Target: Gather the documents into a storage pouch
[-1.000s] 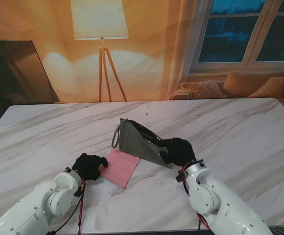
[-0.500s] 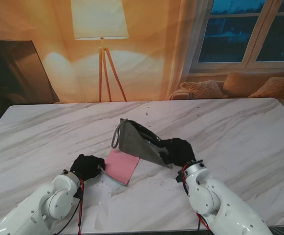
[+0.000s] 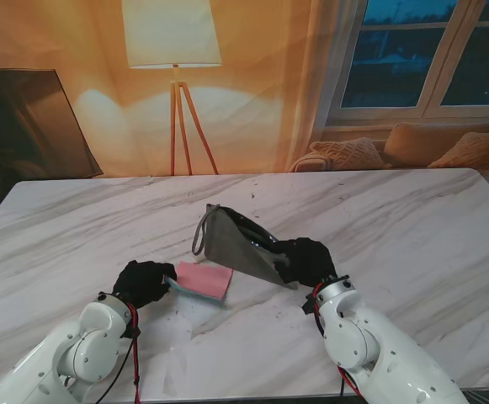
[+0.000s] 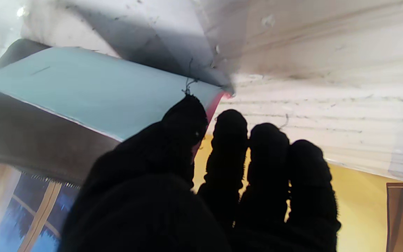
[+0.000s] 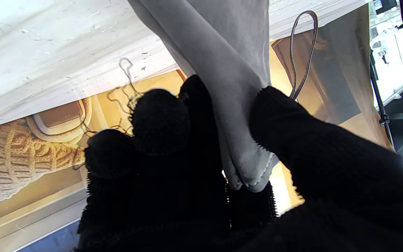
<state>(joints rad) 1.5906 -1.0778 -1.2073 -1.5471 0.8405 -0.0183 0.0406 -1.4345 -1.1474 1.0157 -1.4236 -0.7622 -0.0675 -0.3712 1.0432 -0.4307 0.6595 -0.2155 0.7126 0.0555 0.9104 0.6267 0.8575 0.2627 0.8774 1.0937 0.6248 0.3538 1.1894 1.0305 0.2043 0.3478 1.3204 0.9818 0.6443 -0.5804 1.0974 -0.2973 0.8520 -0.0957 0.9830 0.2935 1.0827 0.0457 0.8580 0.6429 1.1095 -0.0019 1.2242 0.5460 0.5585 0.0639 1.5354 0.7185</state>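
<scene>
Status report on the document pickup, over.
Left hand shut on pink booklets, lifted. Right hand shut on grey pouch. Nothing between them.

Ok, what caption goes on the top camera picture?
Left hand lifts the pink booklet while right hand holds the grey pouch.

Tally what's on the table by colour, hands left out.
Grey: 1, the pouch
Pink: 1, the top document
Light blue: 1, the document under it
Total: 3
</scene>
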